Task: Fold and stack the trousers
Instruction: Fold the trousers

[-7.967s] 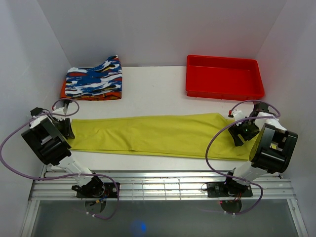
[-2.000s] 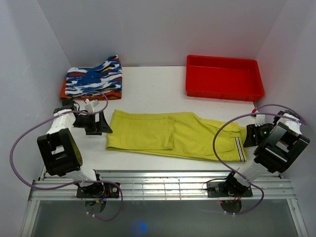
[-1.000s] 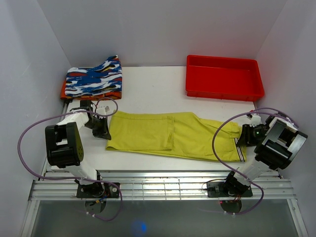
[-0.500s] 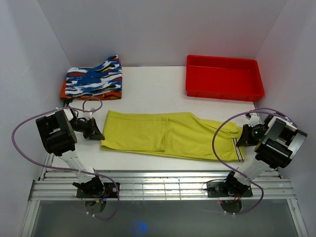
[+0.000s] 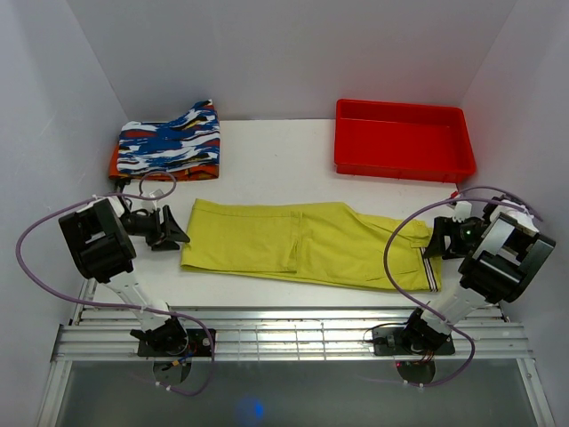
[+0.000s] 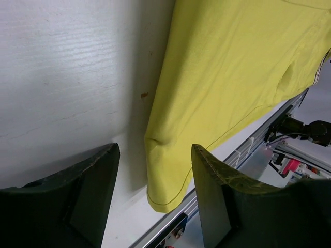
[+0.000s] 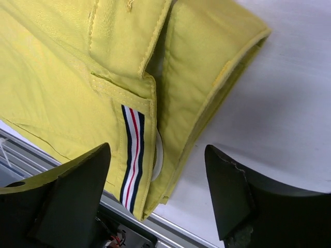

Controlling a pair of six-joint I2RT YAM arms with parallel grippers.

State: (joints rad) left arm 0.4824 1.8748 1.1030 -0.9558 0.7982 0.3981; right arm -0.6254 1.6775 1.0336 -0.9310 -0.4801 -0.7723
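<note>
Trousers [image 5: 302,242] lie half-folded along the surface's [image 5: 267,169] near edge, limp and light, best pinched at their ends; my left gripper [image 5: 178,229] and right gripper [image 5: 432,244] gape wide, empty.

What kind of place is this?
Probably a robot test booth, not a house: left arm and right arm bolted to a metal rail, plain white walls around the table, trousers laid out for folding.

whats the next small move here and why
Probably bring the left gripper onto the folded left end of the trousers and close, ready for a second fold toward the waist: it and the right gripper stand open off the cloth, folded once.
</note>
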